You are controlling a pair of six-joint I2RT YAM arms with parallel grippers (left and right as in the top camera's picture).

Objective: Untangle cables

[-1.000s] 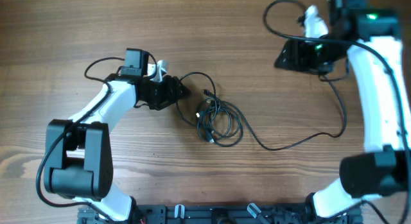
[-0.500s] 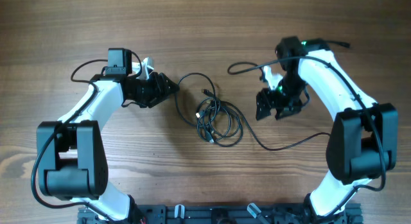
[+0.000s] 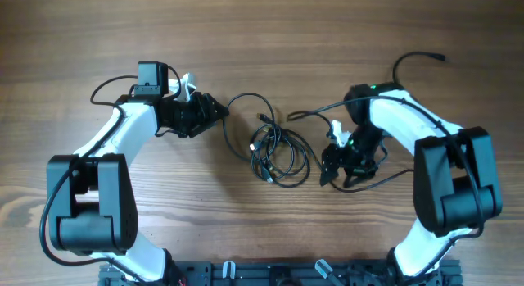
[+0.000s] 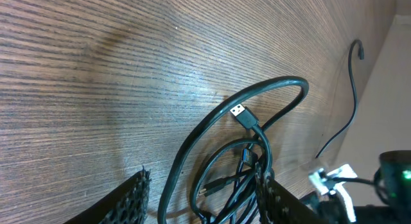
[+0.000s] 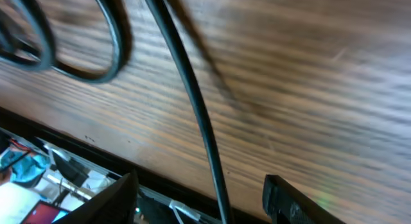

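The black cables [image 3: 278, 155] lie in a tangled bundle of loops at the table's middle, with one loop [image 3: 248, 98] reaching left and a long strand [image 3: 391, 176] trailing right. My left gripper [image 3: 217, 111] is open just left of that loop. In the left wrist view the cables [image 4: 253, 153] and a USB plug [image 4: 239, 112] lie ahead, one strand running between the open fingers [image 4: 205, 198]. My right gripper [image 3: 332, 170] is open, low over the trailing strand just right of the bundle. In the right wrist view that strand [image 5: 192, 102] passes between its fingers [image 5: 202, 198].
The wooden table [image 3: 262, 32] stretches around the bundle. The arms' own thicker wires arch near each wrist [image 3: 417, 56]. A black rail [image 3: 270, 274] runs along the table's front edge, which also shows low in the right wrist view [image 5: 96, 147].
My right arm has swung from the far right corner down to the table's middle, next to the bundle. My left gripper drew back slightly left earlier and has held still since.
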